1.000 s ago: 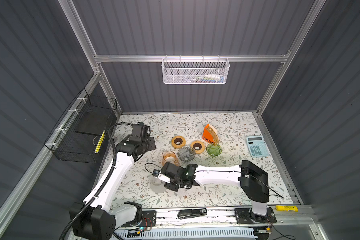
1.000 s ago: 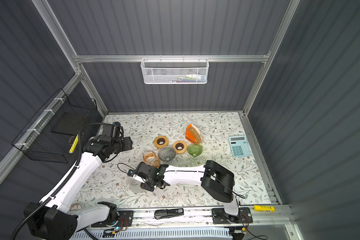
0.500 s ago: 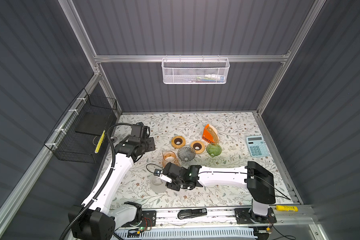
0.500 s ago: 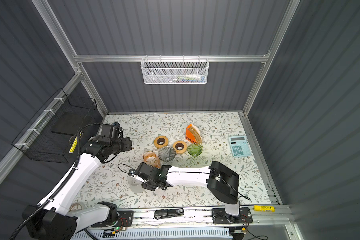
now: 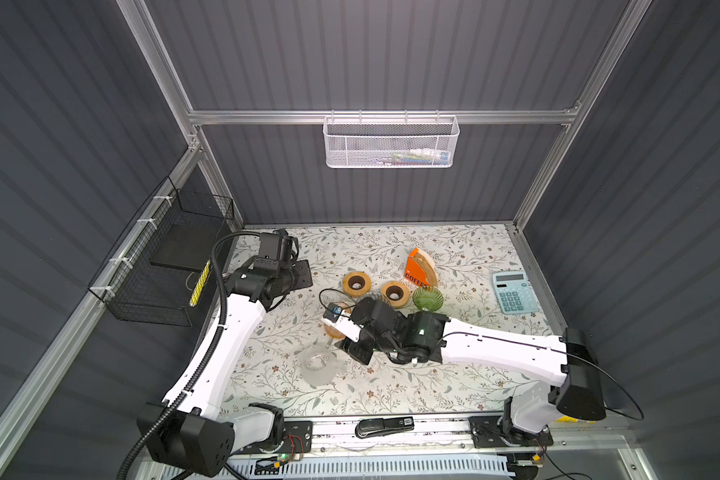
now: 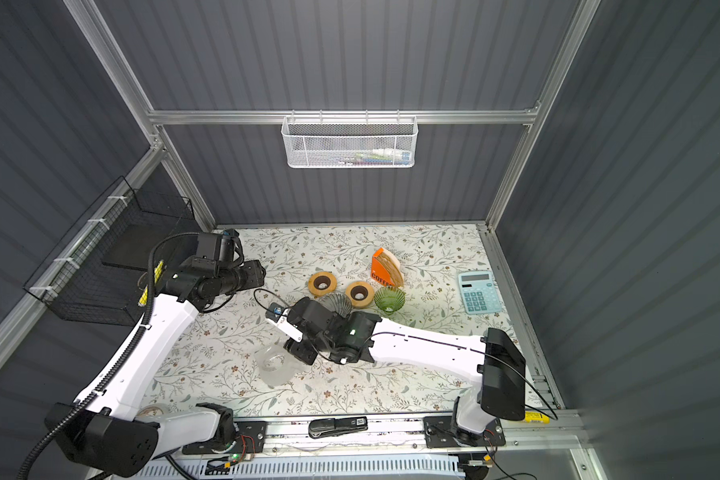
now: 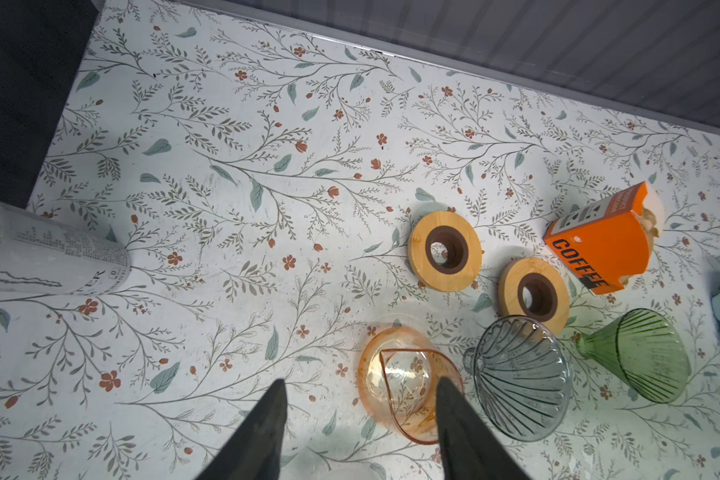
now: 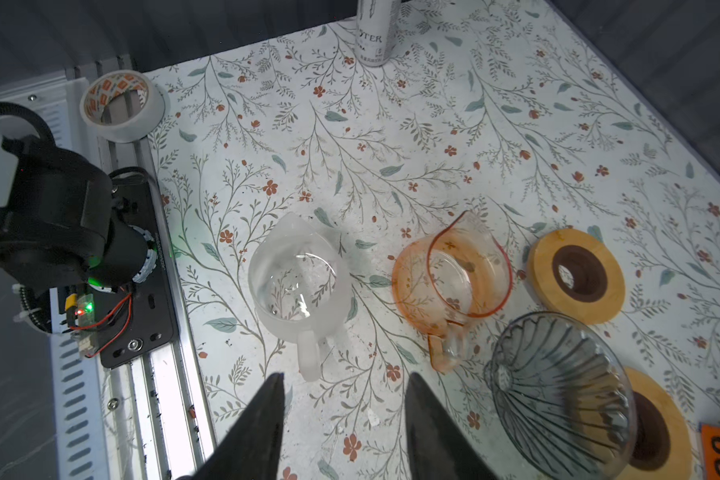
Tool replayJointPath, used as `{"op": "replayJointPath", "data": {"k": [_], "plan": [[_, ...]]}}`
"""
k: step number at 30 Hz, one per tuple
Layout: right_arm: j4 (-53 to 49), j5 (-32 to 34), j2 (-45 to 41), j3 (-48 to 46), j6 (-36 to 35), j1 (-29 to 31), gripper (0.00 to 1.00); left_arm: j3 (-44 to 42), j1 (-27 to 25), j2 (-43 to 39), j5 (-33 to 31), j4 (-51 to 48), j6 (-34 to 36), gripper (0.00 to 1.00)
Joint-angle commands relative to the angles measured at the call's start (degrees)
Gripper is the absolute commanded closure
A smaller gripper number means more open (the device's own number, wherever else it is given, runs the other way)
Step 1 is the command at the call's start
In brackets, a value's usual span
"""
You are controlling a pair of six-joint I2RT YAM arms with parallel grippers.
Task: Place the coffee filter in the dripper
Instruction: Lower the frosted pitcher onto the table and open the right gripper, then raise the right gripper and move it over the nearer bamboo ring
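We judge the main risk is glass: the right gripper (image 8: 345,376) hangs high just beside the clear pitcher (image 8: 296,282), and a swing toward the filters (image 7: 651,216) could knock it or roll the grey dripper (image 8: 558,395), which lies on its side. The filters sit in the orange box (image 7: 599,245) at the back, untouched. The right arm stretches across the middle; the left gripper (image 7: 362,380) hovers high, aimed near the orange pitcher (image 7: 400,374). We see both jaws apart and empty.
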Motion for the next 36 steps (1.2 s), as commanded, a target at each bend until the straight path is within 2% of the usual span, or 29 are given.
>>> {"op": "replayJointPath", "data": {"k": [1, 4, 8, 12, 18, 24, 30, 36], "plan": [[-5.1, -1.2, -3.1, 2.4, 5.0, -3.4, 0.50, 3.5, 0.3, 1.8, 3.9, -1.7, 1.4, 0.42], [-8.2, -3.6, -4.7, 4.0, 7.6, -8.1, 0.49, 6.4, 0.3, 4.0, 6.0, -0.5, 1.8, 0.42], [-9.2, -3.6, -6.3, 4.8, 9.2, -13.4, 0.47, 10.4, 0.4, 8.4, 7.9, -0.4, 2.7, 0.42], [-10.5, -5.3, -4.5, 8.1, 10.3, -18.4, 0.47, 11.1, 0.4, 10.9, 9.3, 1.3, 2.3, 0.42], [-12.7, -11.0, 4.0, 16.6, 9.6, -25.6, 0.45, 12.5, 0.4, 17.0, 12.3, 2.9, 0.3, 0.43], [-12.8, -18.1, 14.8, 24.2, 9.8, -32.2, 0.47, 14.4, 0.5, 21.0, 11.5, 4.0, -2.7, 0.44], [-13.1, -16.4, 24.4, 28.8, 5.6, -34.0, 0.47, 11.1, 0.5, 19.0, 9.5, 7.9, -7.0, 0.45], [-15.2, -15.8, 32.2, 33.5, 4.2, -34.4, 0.47, 10.7, 0.5, 19.8, 8.6, 7.8, -9.5, 0.46]]}}
